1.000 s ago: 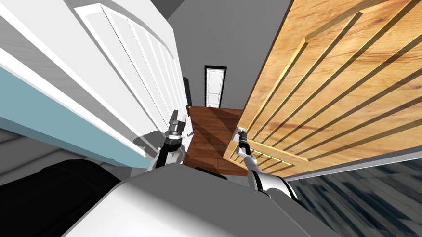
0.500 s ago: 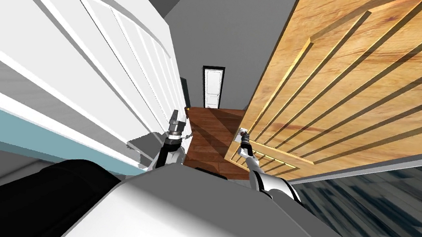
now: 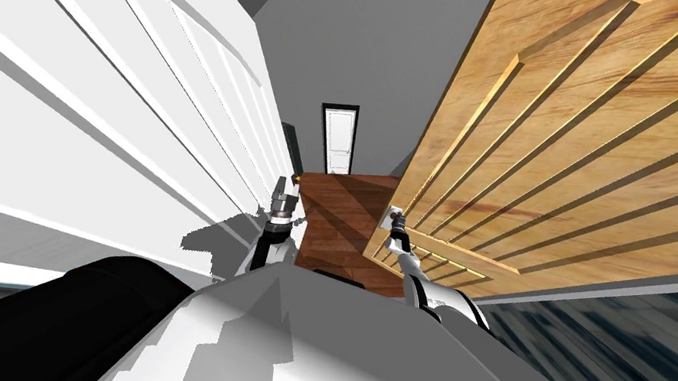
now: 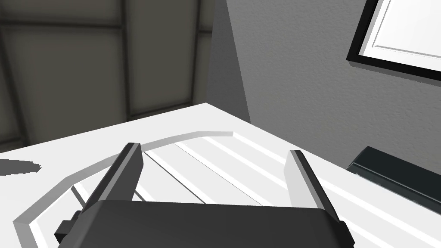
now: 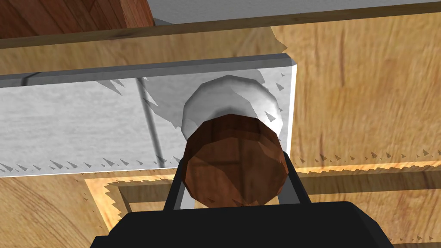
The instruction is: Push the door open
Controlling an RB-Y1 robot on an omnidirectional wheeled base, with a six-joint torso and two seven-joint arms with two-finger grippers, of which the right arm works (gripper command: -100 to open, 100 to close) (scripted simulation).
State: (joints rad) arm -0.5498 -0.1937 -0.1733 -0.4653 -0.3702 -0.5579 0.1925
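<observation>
So from where I'm standing the robot's right gripper (image 3: 396,222) is clamped on the round, dark brown knob (image 5: 234,165) of the light wooden door with raised slats (image 3: 583,145); its two thin fingers (image 5: 173,189) press the knob's sides, so it's properly gripped, not just resting there. The knob sits on a grey metal plate (image 5: 86,129) near the door's free edge; that edge stands just right of the robot, and past it you can see the dark plank floor (image 3: 343,208) of a hallway and a small white door with a black frame (image 3: 337,141) at the far end.

Left gripper (image 4: 214,150) hangs by the big white panelled door (image 3: 144,103) on the other side; fingers wide apart, holding nothing.

I'd say it's mid-push; the door looks partly swung already. Next it probably needs to drive the knob forward along the door's arc, maybe rolling the base with it; otherwise that wrist gets twisted.
</observation>
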